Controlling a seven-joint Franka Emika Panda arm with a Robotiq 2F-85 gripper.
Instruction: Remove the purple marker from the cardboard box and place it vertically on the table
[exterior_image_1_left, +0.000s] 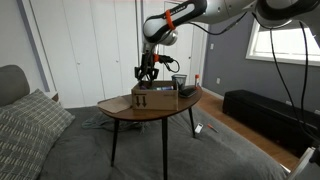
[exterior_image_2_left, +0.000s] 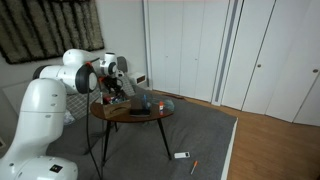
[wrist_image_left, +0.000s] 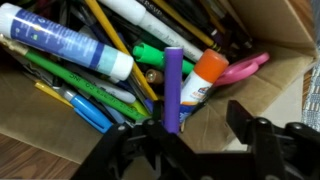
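Observation:
The purple marker (wrist_image_left: 173, 85) lies among many pens and markers inside the cardboard box (wrist_image_left: 255, 85). In the wrist view its near end sits between my jaws, close against one finger. The gripper (wrist_image_left: 198, 125) is open, with a wide gap on the marker's other side. In both exterior views the gripper (exterior_image_1_left: 147, 72) (exterior_image_2_left: 118, 88) hangs just over the box (exterior_image_1_left: 155, 98) (exterior_image_2_left: 120, 103), which stands on the dark oval table (exterior_image_1_left: 150, 112) (exterior_image_2_left: 135, 114). The marker is too small to make out in those views.
In the box a glue stick with an orange cap (wrist_image_left: 205, 75), a green highlighter (wrist_image_left: 158, 55) and a white and blue marker (wrist_image_left: 65, 45) crowd the purple one. A black mesh cup (exterior_image_1_left: 179, 82) stands beside the box. A dark bench (exterior_image_1_left: 265, 112) is past the table.

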